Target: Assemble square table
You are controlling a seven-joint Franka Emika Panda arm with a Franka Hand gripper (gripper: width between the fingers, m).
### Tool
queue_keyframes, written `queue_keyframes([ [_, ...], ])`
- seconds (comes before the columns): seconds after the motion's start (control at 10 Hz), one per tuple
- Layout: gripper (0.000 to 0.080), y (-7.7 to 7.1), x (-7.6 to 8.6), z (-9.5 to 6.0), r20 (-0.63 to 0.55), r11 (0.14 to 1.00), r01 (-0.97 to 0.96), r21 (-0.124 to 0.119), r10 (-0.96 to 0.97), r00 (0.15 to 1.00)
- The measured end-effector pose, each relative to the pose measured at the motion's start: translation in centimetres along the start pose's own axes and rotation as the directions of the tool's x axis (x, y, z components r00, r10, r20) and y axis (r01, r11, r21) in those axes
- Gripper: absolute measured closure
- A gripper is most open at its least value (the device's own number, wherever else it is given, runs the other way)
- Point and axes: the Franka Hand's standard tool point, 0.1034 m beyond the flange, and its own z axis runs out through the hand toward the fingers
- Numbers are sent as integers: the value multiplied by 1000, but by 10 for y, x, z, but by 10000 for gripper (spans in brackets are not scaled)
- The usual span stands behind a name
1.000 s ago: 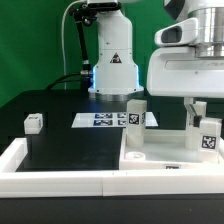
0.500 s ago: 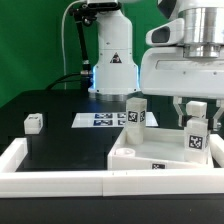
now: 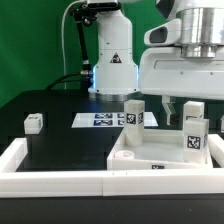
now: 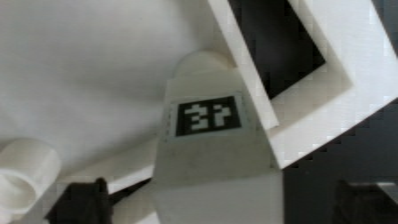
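Note:
The white square table slab [image 3: 150, 152] lies at the front of the exterior view's right, with a tag on its near edge. Three white tagged legs stand upright on it, one at the far left corner [image 3: 134, 113] and two at the right [image 3: 193, 135], one behind the other. My gripper [image 3: 184, 112] hangs over one of the right legs, open, with a finger on either side of the leg's top. In the wrist view that leg [image 4: 210, 115] rises between my dark fingers [image 4: 80, 202], with a gap on each side, above the slab [image 4: 89, 80].
Another small white tagged leg [image 3: 33, 122] lies on the black table at the exterior view's left. The marker board [image 3: 100, 120] lies flat behind the slab. A low white border wall [image 3: 50, 180] runs along the front. The arm's base [image 3: 112, 60] stands at the back.
The gripper carried one of the right legs, and the slab with it, toward the exterior view's left. It then opened and let go of the leg, which stays upright.

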Motion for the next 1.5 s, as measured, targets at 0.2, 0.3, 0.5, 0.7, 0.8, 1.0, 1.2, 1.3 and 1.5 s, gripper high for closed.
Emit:
queue_keyframes([
  [0.2,151,4,-4,-9,5,999,33,9,-33,999],
  [0.3,151,14,-8,-17,14,998,53,12,-54,998],
  [0.5,151,33,-3,-29,23,993,111,26,-112,994],
  [0.7,151,58,16,-37,-21,964,262,47,-261,965],
  [0.8,151,68,19,-37,-32,955,295,45,-294,955],
  [1.0,151,71,19,-36,-29,956,289,42,-288,957],
  [1.2,151,71,19,-36,-29,956,290,42,-289,957],
  [1.3,151,73,20,-35,-32,949,313,39,-312,950],
  [1.5,151,95,31,-31,-51,875,484,20,-483,874],
])
